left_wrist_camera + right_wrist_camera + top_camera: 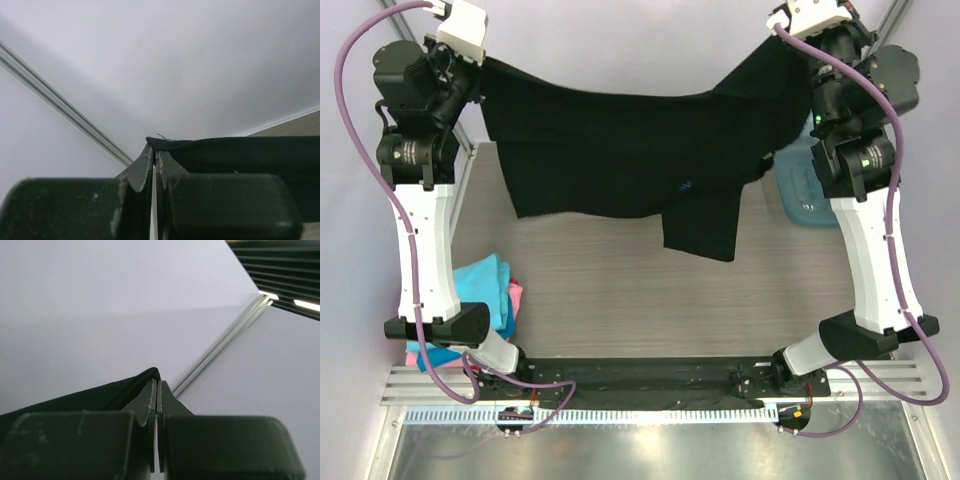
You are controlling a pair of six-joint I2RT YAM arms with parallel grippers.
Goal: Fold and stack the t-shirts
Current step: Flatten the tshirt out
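Note:
A large black t-shirt [620,150] hangs spread in the air over the far half of the table, with a sleeve drooping at its lower right and a small blue mark [688,185] on it. My left gripper [483,66] is shut on its upper left corner, and my right gripper [790,45] is shut on its upper right corner. In the left wrist view the jaws [156,155] pinch the black cloth [240,155]. The right wrist view shows the same, with the pressed jaws [158,385] gripping the cloth's edge [75,402]. Folded turquoise [485,285], pink [515,295] and blue [430,356] t-shirts lie at the near left.
A translucent teal tray [805,195] sits at the right, partly behind the right arm. Grey wood-grain tabletop [640,300] lies under the hanging shirt. Metal frame rails run along the back corners and the near edge.

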